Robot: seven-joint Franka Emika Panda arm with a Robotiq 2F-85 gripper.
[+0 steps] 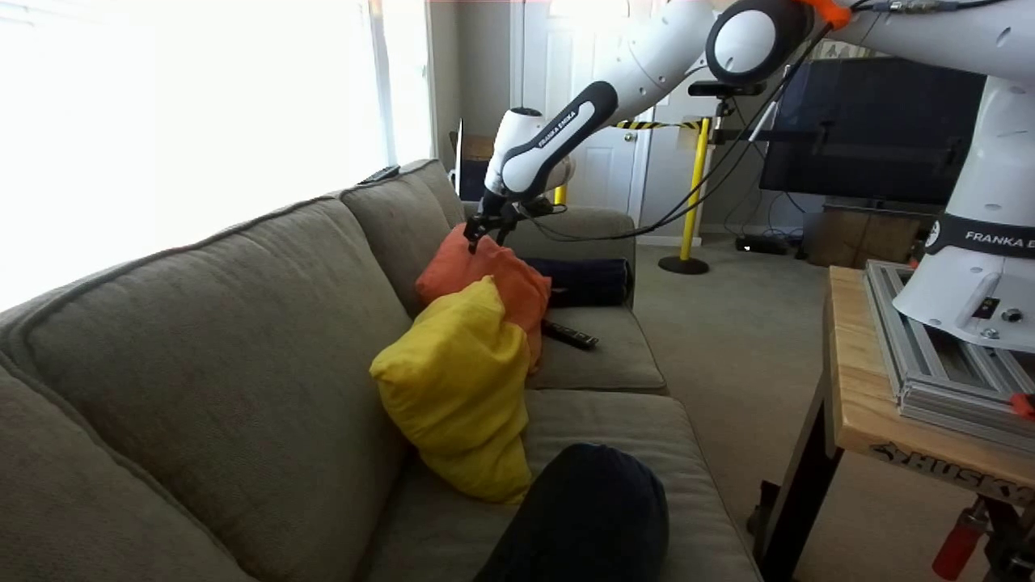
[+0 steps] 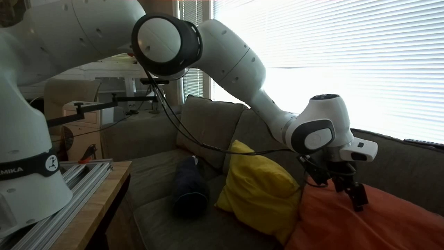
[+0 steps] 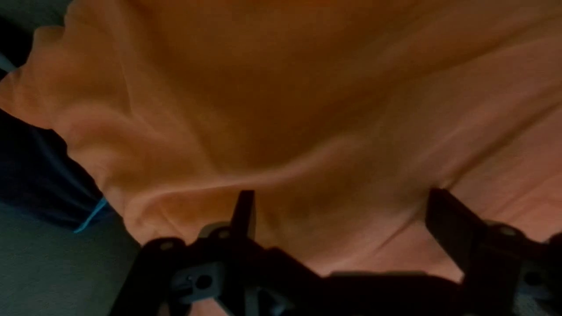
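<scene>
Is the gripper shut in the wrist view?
No, the gripper stands open, the orange pillow showing between its fingers.

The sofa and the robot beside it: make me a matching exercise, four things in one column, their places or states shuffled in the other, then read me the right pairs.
Things:
1. Yellow cushion
2. Tool
3. Robot base
4. Orange cushion

Places and states:
A. On the wooden bench
B. Beneath the tool
C. Beside the orange cushion
D. Jaws standing apart

Pairs: 1-C; 2-D; 3-A; 4-B.
</scene>
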